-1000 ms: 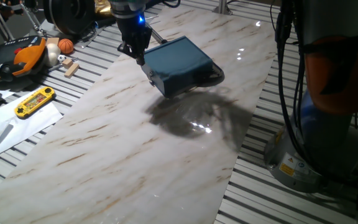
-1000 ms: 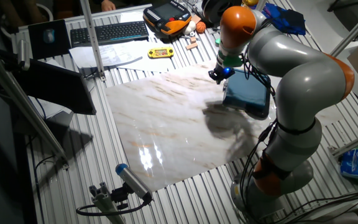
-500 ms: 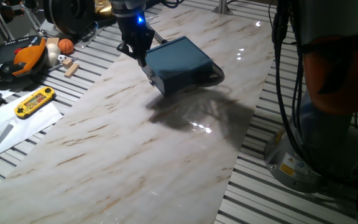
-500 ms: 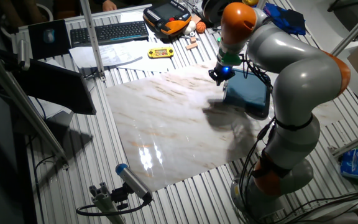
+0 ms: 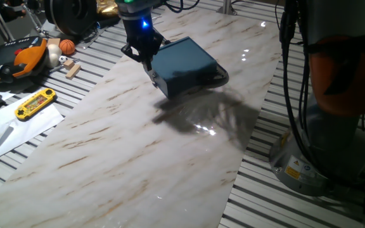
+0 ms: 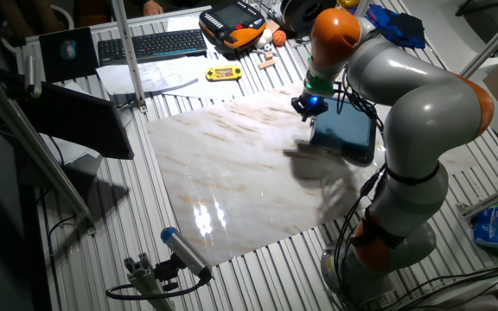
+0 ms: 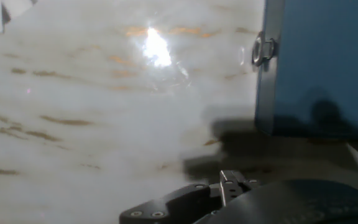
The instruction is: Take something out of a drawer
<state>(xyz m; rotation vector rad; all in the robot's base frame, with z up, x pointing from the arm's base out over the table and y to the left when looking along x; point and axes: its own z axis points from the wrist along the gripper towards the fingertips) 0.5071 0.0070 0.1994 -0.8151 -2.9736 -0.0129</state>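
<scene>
The dark blue sliding drawer [image 7: 267, 68], with its small metal knob [image 7: 261, 50] on the narrow front, is sitting flush inside the flat dark blue rectangular box [image 5: 184, 64], so nothing of its inside is showing and the small packet cannot be seen in any view. The box is lying on the pale marble-patterned table board [image 5: 138, 145], towards the far side of it in one fixed view, with a dark loop of cable [image 5: 219, 77] curling out just beside its right edge.

The black two-finger gripper [image 5: 146, 58] is hanging just beside the box's left front corner, near the knob end, with a blue light glowing on the wrist above it. In the hand view the knob is sitting up and to the right, apart from the black finger base at the bottom edge. The fingers are closed.

Off the board, on the slatted metal bench, a yellow handheld game [image 5: 35, 104] is lying on white paper [image 5: 18, 130], well apart from the box.
</scene>
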